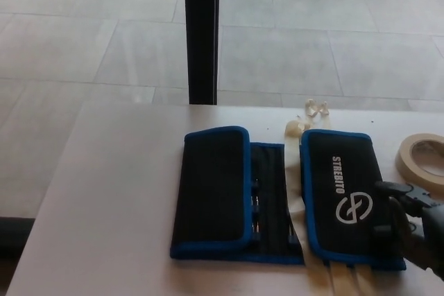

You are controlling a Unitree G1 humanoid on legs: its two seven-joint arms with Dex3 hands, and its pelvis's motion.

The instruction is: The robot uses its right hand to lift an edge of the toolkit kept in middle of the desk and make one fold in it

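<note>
From my remote station I see the toolkit [277, 195] lying in the middle of the desk [111, 199], nearer the far edge than the front one, its right flap [343, 195] folded flat over the centre with the white logo facing up and its left flap [211, 188] likewise turned in, leaving a narrow strip of tool slots open between them; the robot's right hand [413, 230] rests at the flap's right edge near the right side of the desk, fingers [401, 190] apart and touching the fabric rather than pinching it, so I read it as holding nothing, while the left hand is out of view; pale cloth straps [295, 171] run under the folded flap and trail off the front edge, and a roll of masking tape [423, 159] sits by the right edge; I judge the kit to be soft padded fabric with some weight from the tools inside, floppy along its seams but stiffer across each panel, prone to spring open, and best taken by the blue piped edge of a flap, thumb under and fingers over; the single fold looks made to me
</note>
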